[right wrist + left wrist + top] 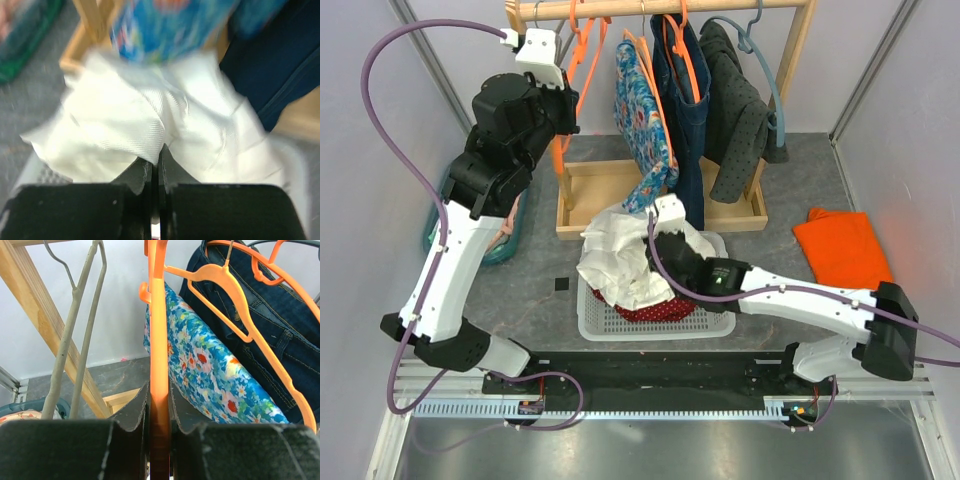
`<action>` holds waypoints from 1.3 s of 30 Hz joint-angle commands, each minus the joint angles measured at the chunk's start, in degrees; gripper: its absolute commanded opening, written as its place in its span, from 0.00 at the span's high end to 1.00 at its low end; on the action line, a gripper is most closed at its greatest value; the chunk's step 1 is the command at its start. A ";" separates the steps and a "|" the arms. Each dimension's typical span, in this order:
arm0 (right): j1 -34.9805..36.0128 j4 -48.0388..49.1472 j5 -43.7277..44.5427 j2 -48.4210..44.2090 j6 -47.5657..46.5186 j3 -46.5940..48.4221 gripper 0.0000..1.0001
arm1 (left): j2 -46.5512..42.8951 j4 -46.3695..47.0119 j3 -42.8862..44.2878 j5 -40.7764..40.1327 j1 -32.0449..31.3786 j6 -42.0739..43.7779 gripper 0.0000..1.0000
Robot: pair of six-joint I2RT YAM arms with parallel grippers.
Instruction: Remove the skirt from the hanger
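The white skirt hangs bunched over the white basket, free of the hanger. My right gripper is shut on a fold of it; in the right wrist view the skirt fills the frame above the closed gripper. My left gripper is up at the clothes rack, shut on a bare orange hanger. In the left wrist view the hanger's bar runs straight up from between the closed gripper.
On the wooden rack hang a blue floral garment, dark denim and a dark dotted garment. A red dotted cloth lies in the basket. An orange cloth lies right; a teal bin stands left.
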 commanded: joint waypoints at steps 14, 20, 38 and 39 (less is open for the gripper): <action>12.79 -4.20 -16.15 -9.90 31.01 -25.35 1.00 | 2.40 3.53 3.79 -0.76 0.11 1.23 0.98; 11.83 -11.92 -18.44 -2.01 34.20 -21.24 0.53 | 3.28 3.44 4.76 -0.76 0.02 1.23 0.98; 9.20 -32.24 -13.18 -2.72 10.91 19.29 0.02 | 1.97 3.71 2.91 -1.46 0.02 1.93 0.98; 8.50 -31.89 -12.03 -1.48 9.76 19.38 0.02 | 1.88 3.71 2.83 -1.46 0.02 1.93 0.98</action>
